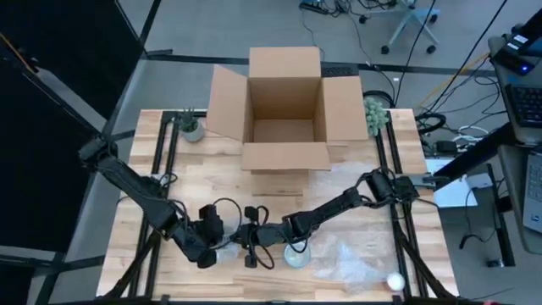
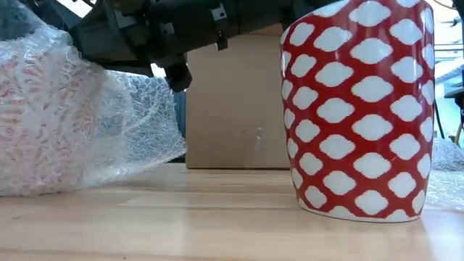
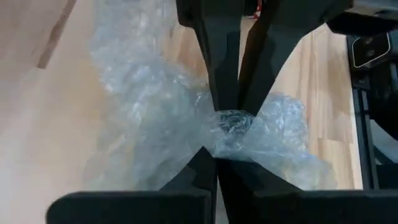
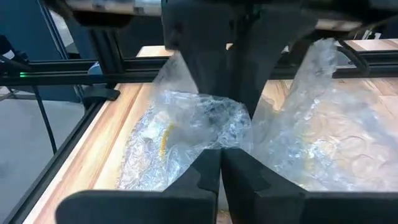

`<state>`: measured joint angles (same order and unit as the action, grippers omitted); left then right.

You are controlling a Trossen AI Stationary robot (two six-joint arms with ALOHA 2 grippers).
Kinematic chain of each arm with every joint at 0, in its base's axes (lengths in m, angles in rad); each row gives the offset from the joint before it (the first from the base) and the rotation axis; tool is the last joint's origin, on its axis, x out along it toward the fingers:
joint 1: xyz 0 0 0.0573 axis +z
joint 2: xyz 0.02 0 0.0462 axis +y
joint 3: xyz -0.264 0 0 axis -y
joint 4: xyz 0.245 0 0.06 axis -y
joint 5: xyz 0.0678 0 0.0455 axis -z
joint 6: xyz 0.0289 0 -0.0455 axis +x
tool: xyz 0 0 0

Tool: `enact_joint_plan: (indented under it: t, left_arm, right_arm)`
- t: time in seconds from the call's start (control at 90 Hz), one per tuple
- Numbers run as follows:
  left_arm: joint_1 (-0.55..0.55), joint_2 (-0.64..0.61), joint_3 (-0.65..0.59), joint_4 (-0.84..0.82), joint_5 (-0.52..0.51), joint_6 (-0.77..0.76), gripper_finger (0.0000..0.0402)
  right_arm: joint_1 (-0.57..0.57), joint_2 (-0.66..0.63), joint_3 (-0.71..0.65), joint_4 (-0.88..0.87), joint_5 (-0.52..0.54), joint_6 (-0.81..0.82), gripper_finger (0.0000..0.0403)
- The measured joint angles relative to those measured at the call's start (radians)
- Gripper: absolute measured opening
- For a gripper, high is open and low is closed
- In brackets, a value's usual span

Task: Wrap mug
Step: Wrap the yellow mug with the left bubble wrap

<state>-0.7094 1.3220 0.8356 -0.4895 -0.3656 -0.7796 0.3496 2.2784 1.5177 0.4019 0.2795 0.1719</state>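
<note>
A red mug with white spots (image 2: 362, 109) stands upright on its base on the table, seen from above as a pale round (image 1: 296, 252). To its left lies a bundle of bubble wrap (image 2: 65, 123) with red pattern showing through, resting on the table. My left gripper (image 3: 214, 163) and my right gripper (image 4: 221, 163) meet tip to tip over this bundle near the table's front edge (image 1: 237, 241). Both are shut on the wrap. My left gripper pinches a bunched, twisted gather of the bubble wrap (image 3: 231, 124) between its two fingers. It comes from the table's left side, and the wrap spreads out slack beyond the fingers. My right gripper pinches the same crumpled gather (image 4: 208, 121) between its two fingers, several layers thick. It comes from the table's right side, facing the left gripper's fingers (image 4: 205, 56).
An open cardboard box (image 1: 286, 110) stands at the far middle of the table. Small plants sit at the far left (image 1: 190, 125) and far right (image 1: 376, 114). A loose sheet of bubble wrap (image 1: 356, 263) lies at the near right, with a small white round thing (image 1: 395, 281) beside it.
</note>
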Motion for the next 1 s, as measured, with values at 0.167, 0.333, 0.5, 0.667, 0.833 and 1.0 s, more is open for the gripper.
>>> enact_joint_plan:
  t: [0.167, 0.333, 0.5, 0.667, 0.833, 1.0]
  left_arm:
    - [0.000, -0.049, 0.041, -0.072, -0.005, 0.015, 0.0000]
    - [0.000, -0.120, 0.067, -0.102, -0.045, 0.062, 0.0000]
    - [0.008, -0.165, 0.067, -0.176, -0.186, 0.058, 0.0000]
    - [0.057, -0.158, 0.050, -0.168, -0.245, 0.055, 0.0000]
    - [0.124, -0.101, 0.018, -0.153, -0.231, 0.054, 0.0000]
    - [0.157, -0.037, 0.018, -0.017, -0.127, 0.123, 0.0000]
  right_arm:
    - [0.000, 0.000, -0.001, 0.000, 0.000, 0.000, 0.0000]
    - [0.000, 0.000, -0.002, 0.000, -0.001, 0.000, 0.0000]
    - [0.001, 0.000, -0.002, 0.000, 0.000, 0.000, 0.0000]
    - [0.001, 0.000, -0.002, 0.001, 0.000, 0.000, 0.0000]
    - [0.001, 0.000, -0.002, 0.001, 0.000, 0.000, 0.0000]
    - [0.001, 0.000, -0.003, 0.001, -0.001, 0.000, 0.0000]
